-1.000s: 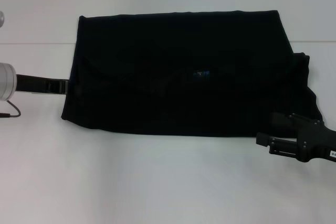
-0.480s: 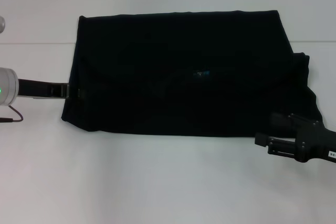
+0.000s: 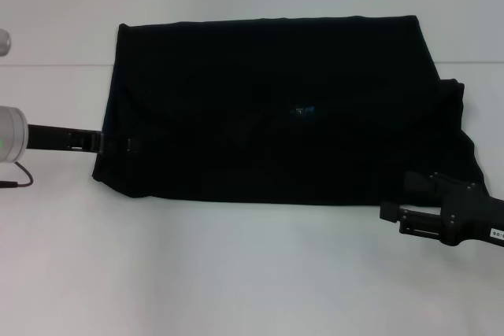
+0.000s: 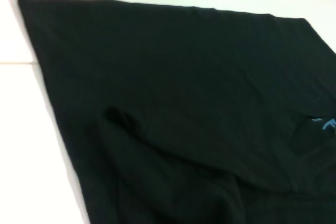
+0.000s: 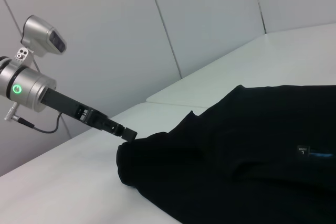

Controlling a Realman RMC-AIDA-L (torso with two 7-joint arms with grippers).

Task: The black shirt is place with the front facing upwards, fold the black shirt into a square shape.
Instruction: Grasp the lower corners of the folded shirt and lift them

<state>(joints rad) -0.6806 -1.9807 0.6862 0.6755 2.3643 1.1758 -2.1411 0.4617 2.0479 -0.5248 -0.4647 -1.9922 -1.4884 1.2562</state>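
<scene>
Item 1: large black cloth T-shirt (image 3: 276, 112), lying flat mid-table as a wide rectangle, blue neck label (image 3: 302, 110) showing.

Left gripper (image 3: 118, 144) sits at its left edge; right gripper (image 3: 421, 194) at its near right corner. You cannot tell the left one's grip state; the right one is open.

Step, likely: sideways fold. Next, you need both edges secured, then carried across.

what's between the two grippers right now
Only the black shirt: in the head view it spans the stretch from the left gripper at one edge to the right gripper at the other.
</scene>
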